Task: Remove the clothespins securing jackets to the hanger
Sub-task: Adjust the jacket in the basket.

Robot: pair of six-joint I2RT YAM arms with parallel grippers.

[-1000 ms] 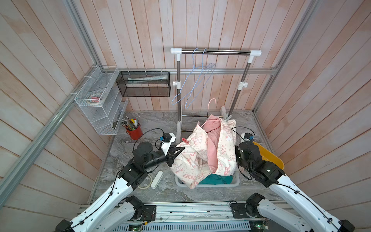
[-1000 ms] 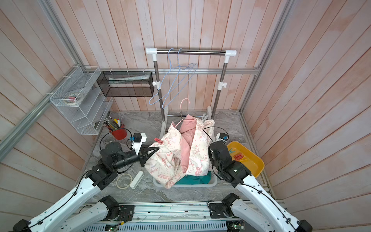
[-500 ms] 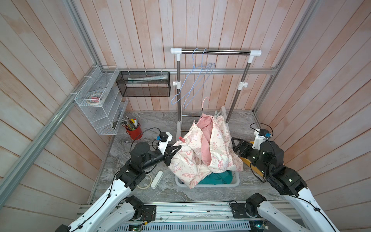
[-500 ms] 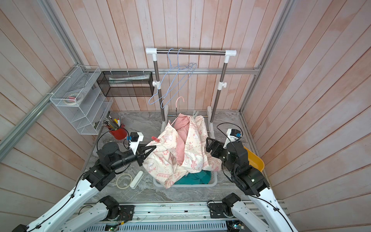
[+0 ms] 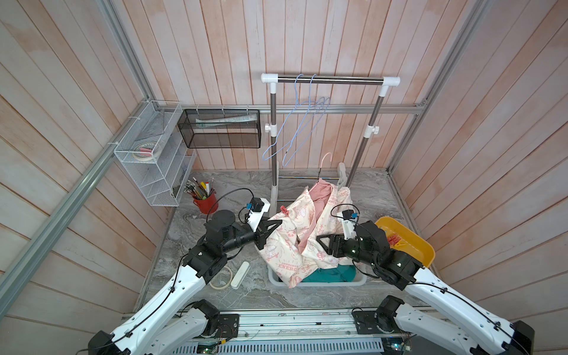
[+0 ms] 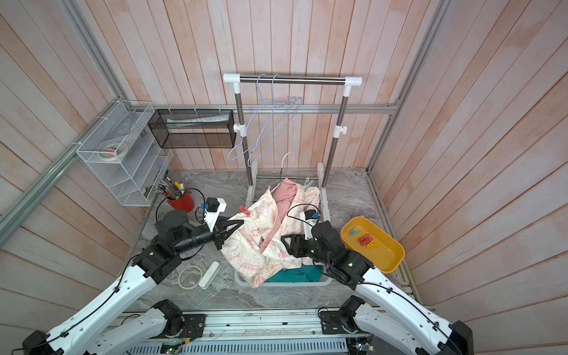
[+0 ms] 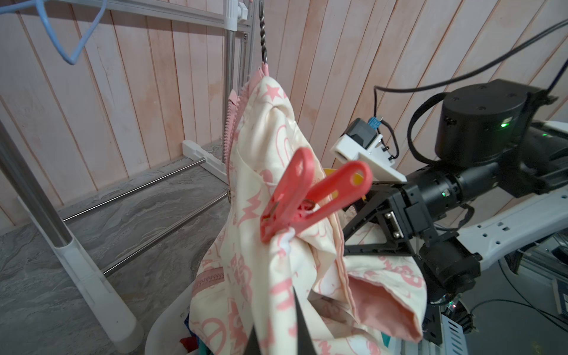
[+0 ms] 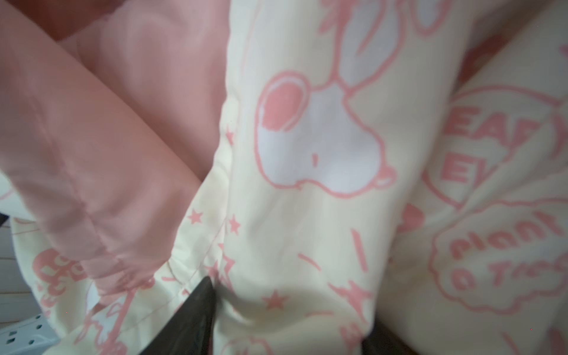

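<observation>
**Red clothespin on the cream jacket, both arms at the garment**

The cream jacket, printed in pink, is on a hanger with a pink hook. Its lower part drapes into a white basket on the counter, over a teal jacket.

A red clothespin is clipped onto the cream jacket's shoulder edge with its handles spread outward. It sits near the left end effector, which is clenched on a fold of the cream fabric.

The right end effector is at the jacket's opposite side. In the right wrist view its fingers stand apart with a fold of cream cloth between them. They are closing but do not yet pinch that cloth.

More clothespins lie in the yellow tray beside the basket.
</observation>
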